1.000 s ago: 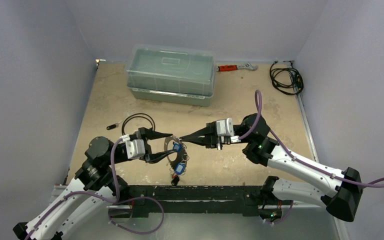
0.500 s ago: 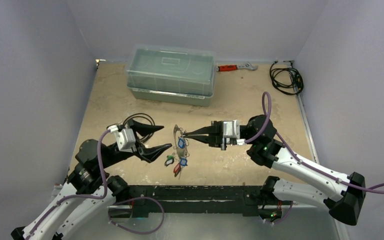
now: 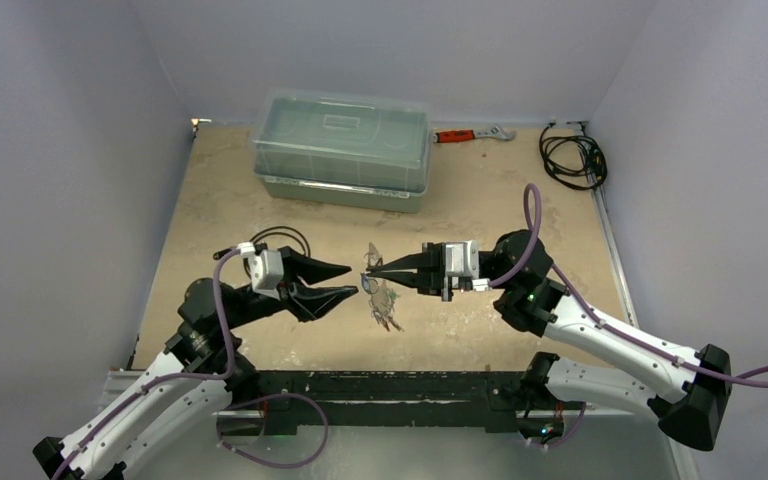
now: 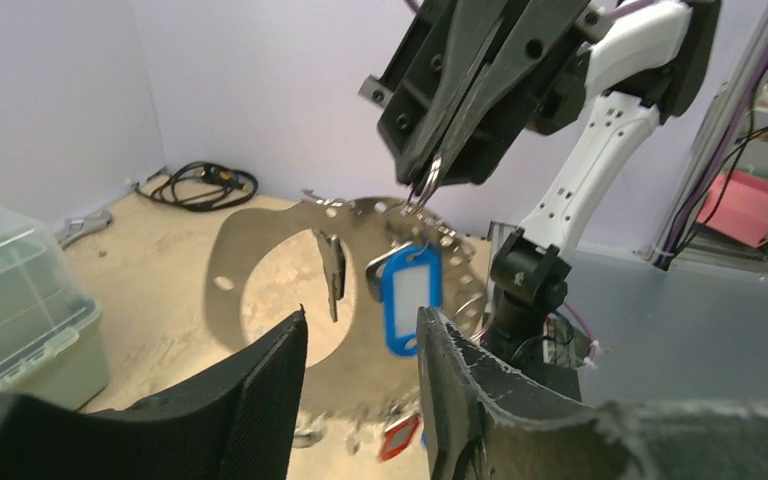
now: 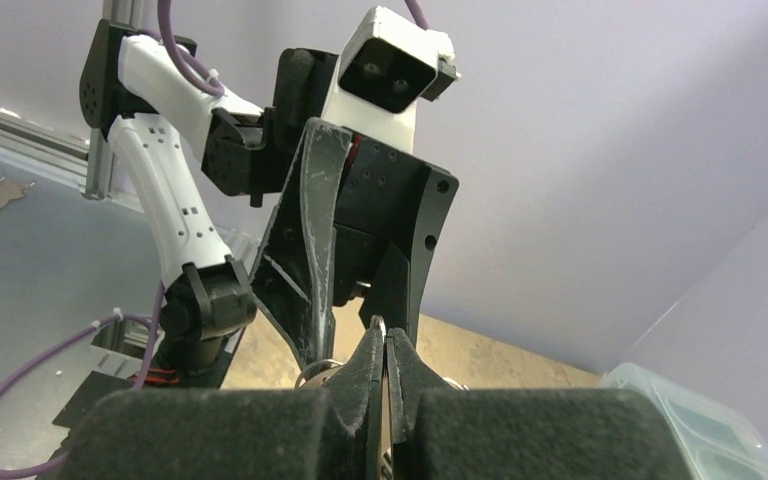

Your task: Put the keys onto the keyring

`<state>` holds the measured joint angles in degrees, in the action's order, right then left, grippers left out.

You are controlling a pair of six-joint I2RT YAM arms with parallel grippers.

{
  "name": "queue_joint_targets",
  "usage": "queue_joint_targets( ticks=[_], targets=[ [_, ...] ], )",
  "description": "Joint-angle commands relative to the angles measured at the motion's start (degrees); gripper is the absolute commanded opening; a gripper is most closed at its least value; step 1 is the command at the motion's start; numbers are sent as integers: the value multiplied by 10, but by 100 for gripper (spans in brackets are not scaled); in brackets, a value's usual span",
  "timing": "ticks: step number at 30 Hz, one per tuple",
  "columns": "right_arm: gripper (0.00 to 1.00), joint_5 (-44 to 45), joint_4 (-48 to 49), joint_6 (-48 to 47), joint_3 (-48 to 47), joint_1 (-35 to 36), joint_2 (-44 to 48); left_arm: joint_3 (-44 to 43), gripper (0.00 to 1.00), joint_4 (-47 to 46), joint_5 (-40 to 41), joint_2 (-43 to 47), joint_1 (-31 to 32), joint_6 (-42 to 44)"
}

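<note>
Left wrist view puts the keyring (image 4: 250,222) just past its own fingers: a large flat silver-grey plate ring with a wide central opening and small holes dotted around the rim, hanging upright in the air above the desk (image 4: 150,300). The keys (image 4: 334,275) dangle from it, one slim silver key hanging across the opening, a blue tag (image 4: 409,300) beside it, and a red tag (image 4: 397,440) lower down, partly hidden between the fingers. The left claw (image 4: 362,325) is partly open and grasps nothing; its two black fingers frame the ring from the near side without touching it. The right claw (image 4: 422,195) comes in from the far side, its tips clenched together on the top rim of the keyring, so it alone carries the ring. From the top external view the ring (image 3: 372,258) hangs between the two claws, the left claw (image 3: 350,280) just beside it and the right claw (image 3: 375,270) pinching it, with the tags bunched below. The desk is a mottled sandy board. A thin black cable loop (image 3: 278,240) lies near the left arm. Farther back stand a clear lidded box (image 3: 342,150), an orange-handled wrench (image 3: 470,134) and a coil of black cable (image 3: 572,158) in the far right corner. Pale lilac walls (image 3: 80,120) close in on three sides.
</note>
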<state>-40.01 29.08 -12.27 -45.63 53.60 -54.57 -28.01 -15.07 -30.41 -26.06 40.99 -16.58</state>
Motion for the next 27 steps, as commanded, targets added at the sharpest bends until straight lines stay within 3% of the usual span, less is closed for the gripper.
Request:
queue_joint_targets(
  ticks=[1,9,20,27],
  targets=[
    [0,4,27,-10,-13,-1,17,4,44,-81,-27,-14,1,-42],
    [0,-11,39,-3,-16,-1,8,-5,45,-96,-41,-44,2,-50],
    [0,-22,56,11,-14,-1,3,0,53,-137,-72,-77,2,-85],
    [0,-29,68,19,-11,-1,0,25,33,-225,-84,-90,2,-121]
  ],
)
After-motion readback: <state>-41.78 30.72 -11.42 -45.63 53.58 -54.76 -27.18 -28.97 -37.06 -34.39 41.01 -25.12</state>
